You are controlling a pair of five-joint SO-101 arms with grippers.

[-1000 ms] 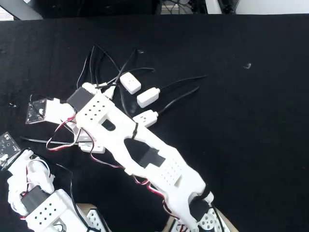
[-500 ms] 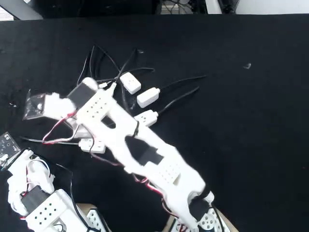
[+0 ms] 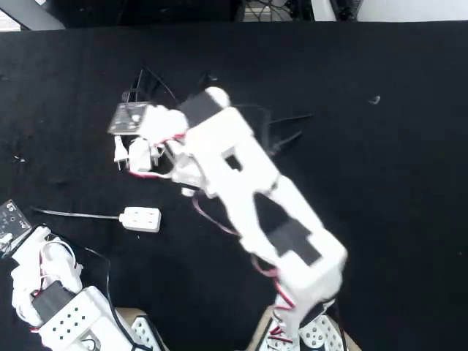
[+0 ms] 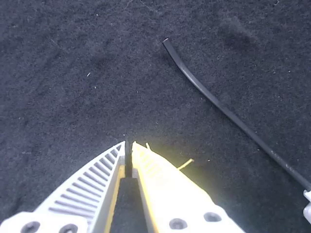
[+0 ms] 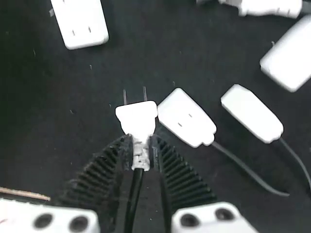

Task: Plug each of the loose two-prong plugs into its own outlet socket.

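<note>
White two-prong plug [image 5: 137, 119] is clamped by its cord end in the right gripper [image 5: 138, 144], prongs free just beside an outlet block [image 5: 186, 118], so I'd say we're mid-lineup and next it needs turning square to that block's slots; left gripper [image 4: 129, 148] is pinched together empty, well apart from it.

Soft, even overhead light; the black table [image 3: 409, 219] swallows it, shadows barely show, while the white right arm [image 3: 248, 190] and left gripper [image 4: 128, 144] glare bright.

High camera down over table [image 3: 409, 183]; wrist cameras close behind left claw [image 4: 129, 144], right claw [image 5: 139, 141] (shared tabletop).
</note>
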